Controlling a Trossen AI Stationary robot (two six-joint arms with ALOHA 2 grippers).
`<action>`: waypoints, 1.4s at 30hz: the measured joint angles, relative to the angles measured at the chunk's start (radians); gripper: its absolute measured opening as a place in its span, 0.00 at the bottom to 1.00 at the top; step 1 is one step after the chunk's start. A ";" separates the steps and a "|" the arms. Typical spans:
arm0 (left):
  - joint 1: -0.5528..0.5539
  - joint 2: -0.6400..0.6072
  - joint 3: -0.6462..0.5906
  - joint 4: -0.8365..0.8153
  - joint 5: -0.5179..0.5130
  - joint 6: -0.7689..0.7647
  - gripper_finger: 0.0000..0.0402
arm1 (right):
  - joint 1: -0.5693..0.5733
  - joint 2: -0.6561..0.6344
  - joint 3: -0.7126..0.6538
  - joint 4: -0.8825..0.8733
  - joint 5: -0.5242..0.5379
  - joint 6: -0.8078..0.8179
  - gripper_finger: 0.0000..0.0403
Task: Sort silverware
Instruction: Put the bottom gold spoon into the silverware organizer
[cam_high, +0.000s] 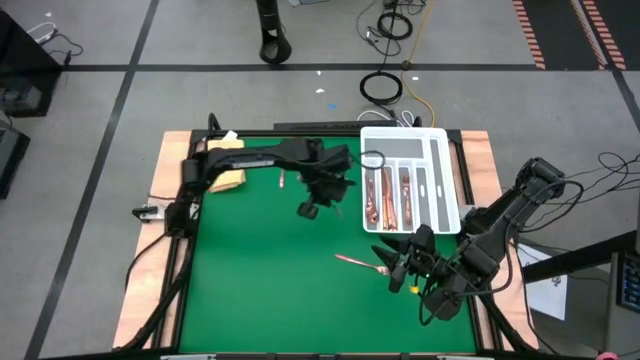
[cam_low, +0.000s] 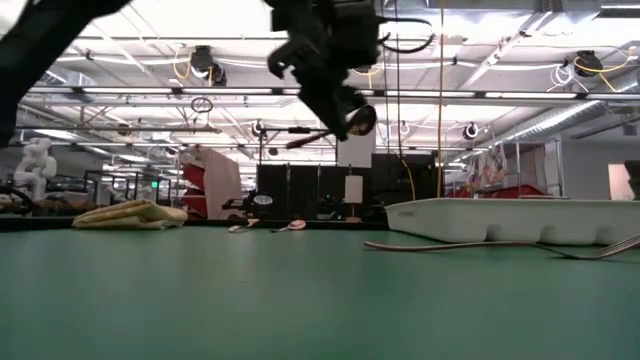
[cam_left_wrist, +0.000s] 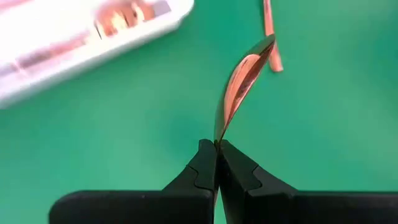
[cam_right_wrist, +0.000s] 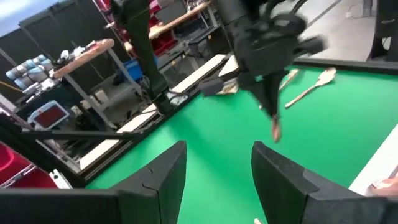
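Near the front, a copper fork (cam_high: 362, 263) lies loose before the right fingers (cam_high: 405, 270), open and empty. The left fingers (cam_left_wrist: 217, 163) pinch a copper spoon (cam_left_wrist: 239, 87) aloft beside the white divided tray (cam_high: 447, 180), already partly filled; pieces remain on the green desk (cam_high: 270, 280).

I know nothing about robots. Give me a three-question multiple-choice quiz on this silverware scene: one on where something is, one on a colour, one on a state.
1. Where does the white tray sit on the green table?
A. Far right part
B. Near left corner
C. Dead centre

2. What colour is the silverware?
A. Black
B. Copper
C. Blue

3. What is the left gripper doing?
A. Hanging open and empty
B. Pinching a spoon
C. Gripping the tray

Answers:
1. A: the high view shows the tray by the table's right edge, toward the far side.
2. B: the spoon in the left wrist view and the pieces in the tray gleam copper.
3. B: the left wrist view shows the fingers closed on the spoon, held above the table.
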 joint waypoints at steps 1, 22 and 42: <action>-0.001 0.028 0.054 -0.020 -0.018 0.056 0.02 | 0.000 0.000 0.000 0.000 -0.008 0.000 0.42; -0.069 0.265 0.315 0.233 -0.242 0.786 0.02 | 0.006 0.000 0.000 -0.006 -0.006 -0.030 0.42; -0.055 0.383 0.315 0.275 -0.233 0.737 0.02 | 0.005 0.000 -0.002 -0.092 -0.006 -0.028 0.42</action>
